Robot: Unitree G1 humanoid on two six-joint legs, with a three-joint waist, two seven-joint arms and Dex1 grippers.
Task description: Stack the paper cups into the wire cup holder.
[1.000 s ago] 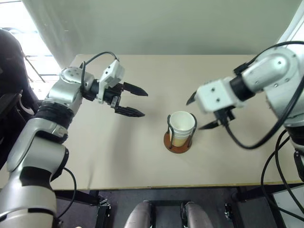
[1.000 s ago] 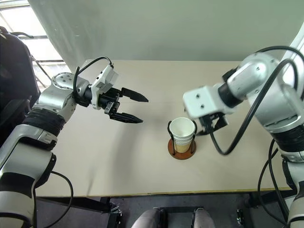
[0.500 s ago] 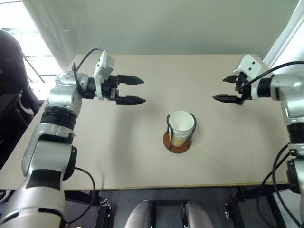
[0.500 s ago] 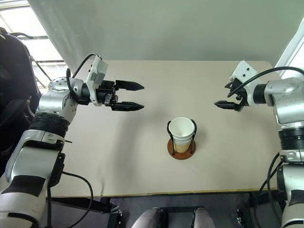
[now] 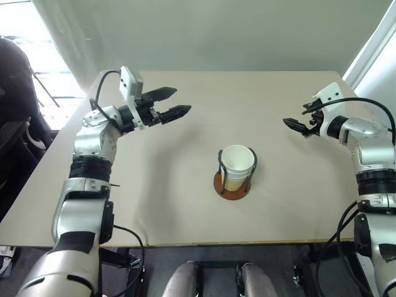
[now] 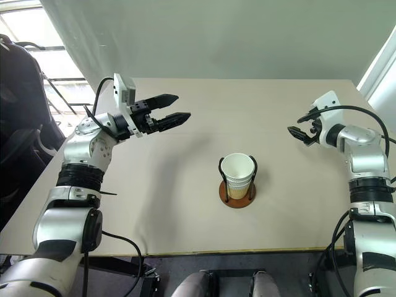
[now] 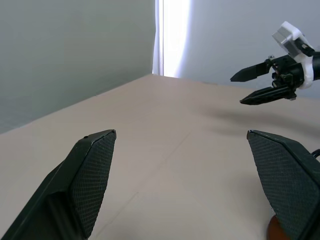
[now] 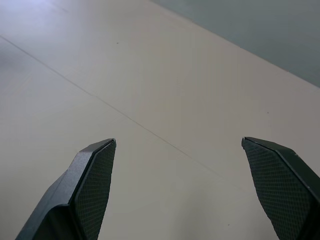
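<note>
1. Beige tabletop (image 5: 185,204) carries the task items; both arms are raised above it, one at each side.
2. Left tool (image 5: 172,103): held above the far-left part of the tabletop, pointing toward the right. Its two black fingers (image 7: 90,170) are spread wide with nothing between them.
3. Wire cup holder (image 5: 234,183): stands upright near the middle of the tabletop, well apart from both tools. Its round reddish-brown base rests flat on the surface, and thin black wire loops rise on either side.
4. Paper cups (image 5: 236,166): nested inside the wire cup holder, mouth upward, white rim and interior visible, tan wall showing between the wires. The number of cups in the stack cannot be told.
5. Right tool (image 5: 298,121): held above the far-right part of the tabletop, pointing toward the left. Its fingers (image 8: 90,190) stand wide apart and grip nothing; bare tabletop shows between them.
</note>
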